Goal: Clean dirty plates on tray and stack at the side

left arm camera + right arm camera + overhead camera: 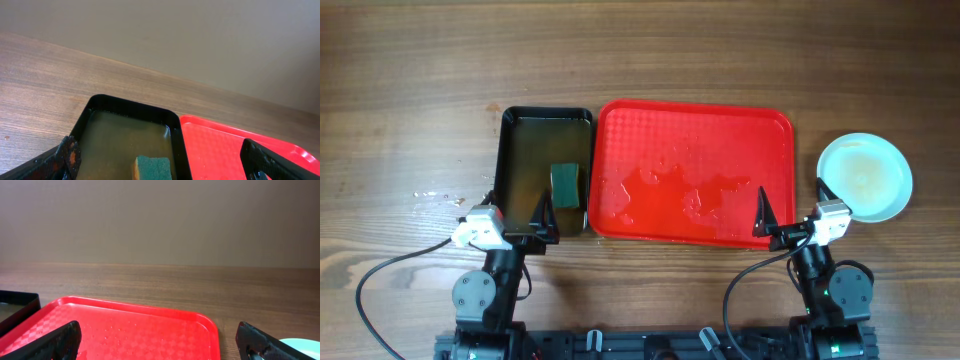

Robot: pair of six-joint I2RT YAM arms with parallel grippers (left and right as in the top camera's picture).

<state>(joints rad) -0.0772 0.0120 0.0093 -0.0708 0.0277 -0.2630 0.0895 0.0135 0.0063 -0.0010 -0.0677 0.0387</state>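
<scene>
Plates [865,178] lie on the wooden table [410,90], right of the red tray [720,135] and a little apart from its rim. From above I see 1 round pale outline, so I cannot tell how many are in the pile. The top plate looks dirty, with a yellowish patch in its centre. The tray has thin patches of water on its near half.

My left gripper [157,144] hangs over the near end of the black basin [503,150], and its 2 fingers [65,157] are spread wide with nothing between them. In the basin is brownish water, and a green sponge [565,185] stands near its right side.

My right gripper [159,325] hangs over the near right corner of the tray, just beside the plates. Its 2 fingers [55,342] are also spread wide and hold nothing.
</scene>
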